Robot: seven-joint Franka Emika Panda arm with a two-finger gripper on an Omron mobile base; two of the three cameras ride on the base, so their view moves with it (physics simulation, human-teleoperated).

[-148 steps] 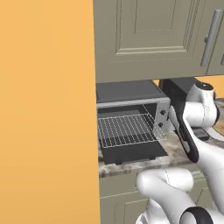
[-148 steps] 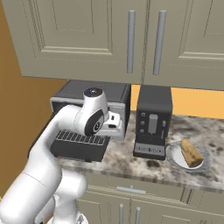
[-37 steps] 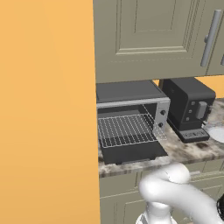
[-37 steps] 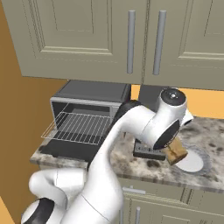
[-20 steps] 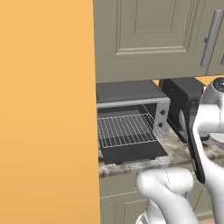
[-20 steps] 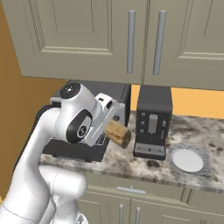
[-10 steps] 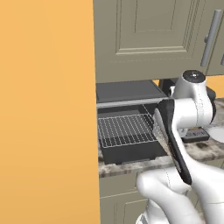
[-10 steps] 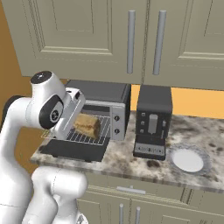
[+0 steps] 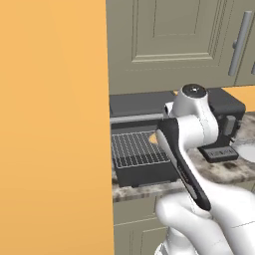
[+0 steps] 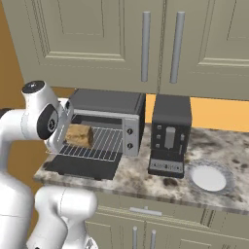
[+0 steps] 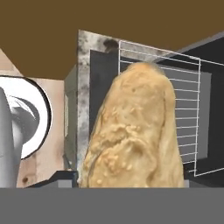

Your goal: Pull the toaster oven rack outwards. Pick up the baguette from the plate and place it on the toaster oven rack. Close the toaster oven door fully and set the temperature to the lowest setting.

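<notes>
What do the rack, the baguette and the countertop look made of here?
Toaster oven rack: thin silvery wire bars, apparently metal. Baguette: bread, with a matte golden, crumbly crust. Countertop: mottled grey-brown speckle, probably polished stone, though a rendered surface leaves that open.

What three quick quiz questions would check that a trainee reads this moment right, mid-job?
1. True or false: the baguette is lying on the plate.
2. The toaster oven door is: A) shut, B) folded down open, C) removed.
3. Fill in: the toaster oven rack is pulled ____ of the toaster oven.

Key:
1. False. The plate is bare; the baguette is at the gripper, over the rack.
2. B.
3. Out: it sticks forward over the open door.
</notes>
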